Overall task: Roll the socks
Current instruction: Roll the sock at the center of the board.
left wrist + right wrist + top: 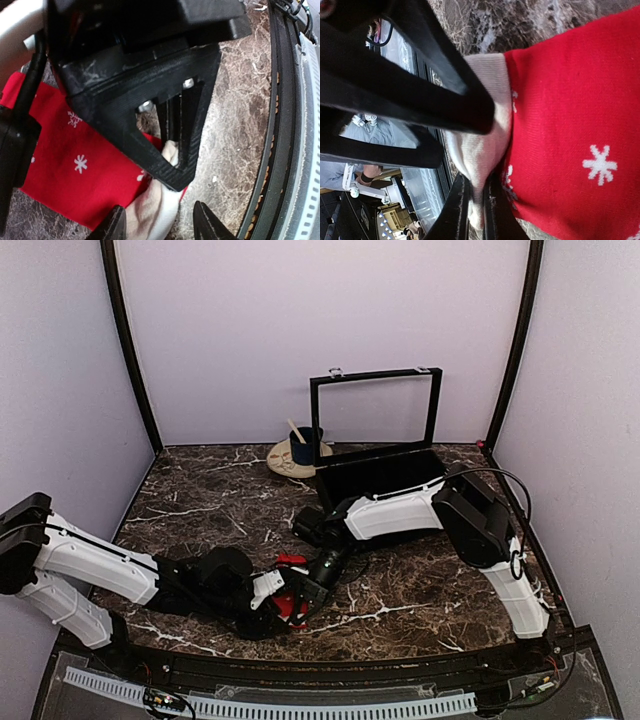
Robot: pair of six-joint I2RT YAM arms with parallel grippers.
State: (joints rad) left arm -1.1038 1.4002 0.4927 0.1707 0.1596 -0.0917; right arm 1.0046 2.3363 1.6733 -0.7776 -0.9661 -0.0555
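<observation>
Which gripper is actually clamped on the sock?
The right gripper: its fingers pinch the sock at its white cuff. The left gripper stands open, fingers straddling that cuff with a gap showing.

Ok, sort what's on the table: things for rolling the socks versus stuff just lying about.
For the job:
socks
right gripper, pinching the white cuff
left gripper, jaws apart at the cuff

Lying about:
black box, lid up
dark blue mug
plate under it

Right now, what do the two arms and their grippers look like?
The left arm and right arm: white shells, black joints. The left gripper and right gripper: black, with open triangular fingers. A black cable loops along the right arm.
</observation>
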